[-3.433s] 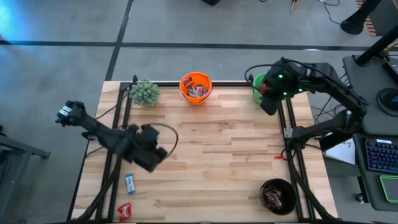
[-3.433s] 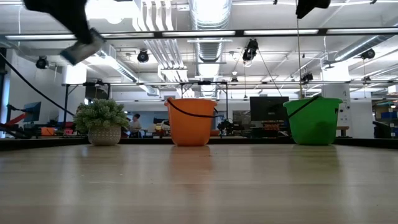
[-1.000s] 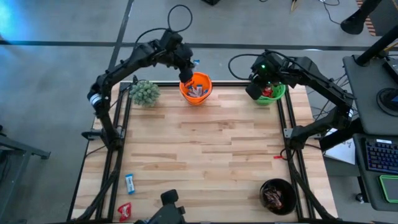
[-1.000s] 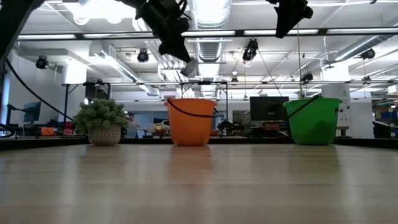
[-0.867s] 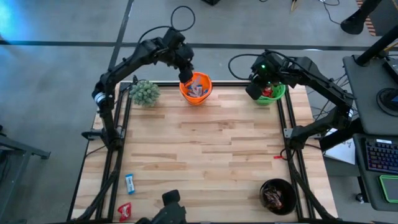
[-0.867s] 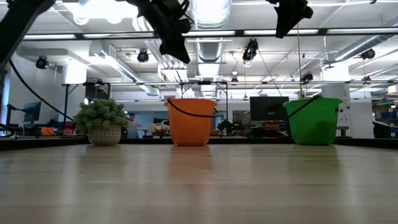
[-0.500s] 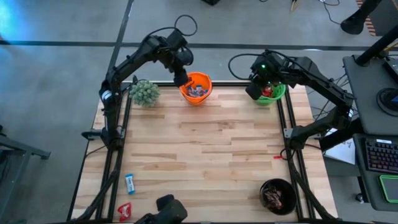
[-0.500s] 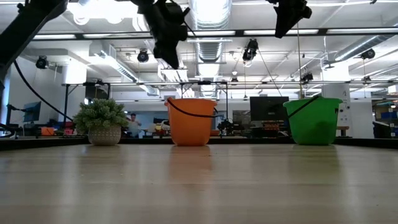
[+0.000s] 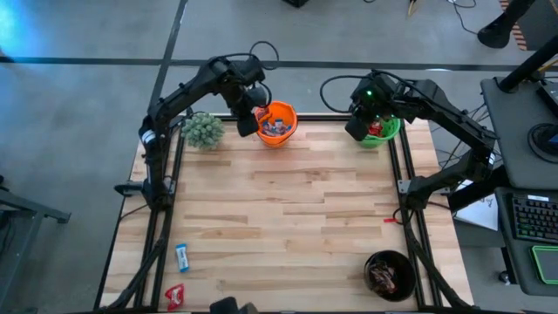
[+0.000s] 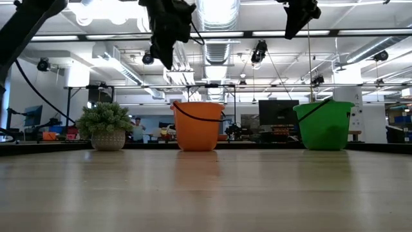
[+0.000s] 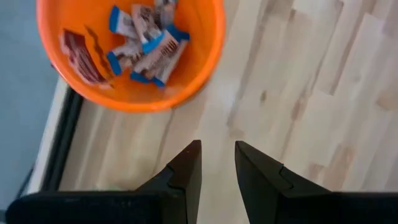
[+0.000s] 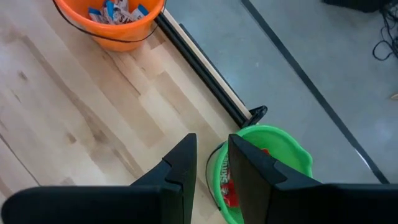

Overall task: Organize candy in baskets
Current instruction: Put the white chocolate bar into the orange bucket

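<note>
Your inventory at this moment read as follows.

Orange basket (image 9: 275, 123): it stood at the table's far edge, left of centre, and held mostly blue-and-white candy (image 11: 144, 45) with at least one red bar.

Green basket (image 9: 380, 129): it stood at the far right corner, with red candy (image 9: 375, 130) visible inside.

Black basket (image 9: 389, 275): it sat at the near right corner, with dark brown wrappers inside.

Loose candy: you had one blue-and-white bar (image 9: 181, 256) and one red bar (image 9: 175, 296) lying on the wood near the left front corner, well apart from every basket.

Left gripper (image 11: 217, 160): it hung high above the table just beside the orange basket, on the plant's side. Its fingers (image 11: 188, 169) stood a narrow gap apart and pinched nothing.

Right gripper (image 12: 211, 155): it hung over the near-left rim of the green basket. Its fingers stood slightly apart, with nothing between them.

Fuzzy plant (image 9: 203, 130): it stood at the far edge, left of the orange basket.

Table (image 9: 296, 218): light wooden planks in a dark frame.
</note>
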Robot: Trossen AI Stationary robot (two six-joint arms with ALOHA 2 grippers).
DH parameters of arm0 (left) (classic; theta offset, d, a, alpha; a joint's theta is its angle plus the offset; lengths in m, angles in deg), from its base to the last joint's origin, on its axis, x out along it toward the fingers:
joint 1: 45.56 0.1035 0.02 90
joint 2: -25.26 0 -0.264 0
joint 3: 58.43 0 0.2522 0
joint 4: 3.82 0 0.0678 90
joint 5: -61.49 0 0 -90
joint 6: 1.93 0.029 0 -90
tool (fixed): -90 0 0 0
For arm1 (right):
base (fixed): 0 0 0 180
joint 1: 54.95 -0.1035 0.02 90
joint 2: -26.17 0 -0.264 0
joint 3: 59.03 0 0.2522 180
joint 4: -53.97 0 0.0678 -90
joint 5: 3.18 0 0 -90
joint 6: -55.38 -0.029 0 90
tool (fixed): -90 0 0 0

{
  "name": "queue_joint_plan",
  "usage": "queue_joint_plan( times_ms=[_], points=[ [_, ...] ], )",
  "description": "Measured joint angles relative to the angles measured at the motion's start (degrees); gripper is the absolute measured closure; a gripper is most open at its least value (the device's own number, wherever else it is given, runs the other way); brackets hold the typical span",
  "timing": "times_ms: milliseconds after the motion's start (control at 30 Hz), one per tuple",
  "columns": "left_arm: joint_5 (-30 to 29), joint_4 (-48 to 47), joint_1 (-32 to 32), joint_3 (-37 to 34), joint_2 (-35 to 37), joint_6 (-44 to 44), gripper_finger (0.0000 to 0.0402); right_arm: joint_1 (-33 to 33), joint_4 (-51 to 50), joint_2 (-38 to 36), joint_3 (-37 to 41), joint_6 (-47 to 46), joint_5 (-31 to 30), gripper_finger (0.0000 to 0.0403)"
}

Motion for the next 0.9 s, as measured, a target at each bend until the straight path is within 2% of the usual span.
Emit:
queue_joint_plan(
  times_ms=[167, 400, 500, 733, 900],
  points=[
    [0.0, -0.4, -2.2, -0.5, 2.4, -2.1, 0.0322, 0.0, 0.0, 0.0, 0.0, 0.5, 0.4, 0.0321],
    [0.0, -0.3, -5.2, -2.6, 7.2, -5.6, 0.0322, 0.0, 0.3, 0.2, 0.1, 2.4, 6.5, 0.0321],
    [-0.6, -0.3, -5.9, -5.1, 10.1, -6.2, 0.0322, 0.0, 0.3, 1.2, 0.1, 3.1, 9.3, 0.0321],
    [-6.0, -0.1, -6.2, -12.9, 17.9, -9.8, 0.0322, -1.0, 3.2, 5.1, 0.1, 5.4, 18.0, 0.0321],
    [-6.0, 1.6, -6.2, -18.7, 23.5, -12.8, 0.0322, -3.7, 6.6, 6.6, 0.2, 5.3, 19.5, 0.0321]
  ],
)
